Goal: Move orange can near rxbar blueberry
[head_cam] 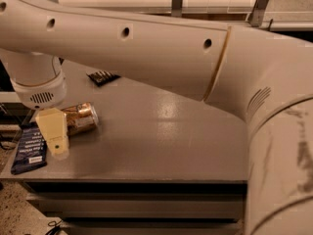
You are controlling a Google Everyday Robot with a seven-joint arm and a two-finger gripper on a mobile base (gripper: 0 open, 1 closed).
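Observation:
The orange can (pixel 82 117) lies on its side on the grey table (pixel 161 136), near the left edge. My gripper (pixel 55 133) hangs from the white wrist at the can's left end. Its near beige finger (pixel 53 130) stands in front of the can with its tip lower in the picture than the can's side, so the jaws look open around it. The far finger is hidden. The rxbar blueberry (pixel 30 151), a dark navy wrapper with white text, lies flat at the table's left front corner, just left of the gripper and a short way from the can.
A smaller black-brown bar wrapper (pixel 102 77) lies at the back left of the table. My large white arm (pixel 171 58) spans the top and right of the view. The table's front edge runs below the gripper, with floor at the lower left.

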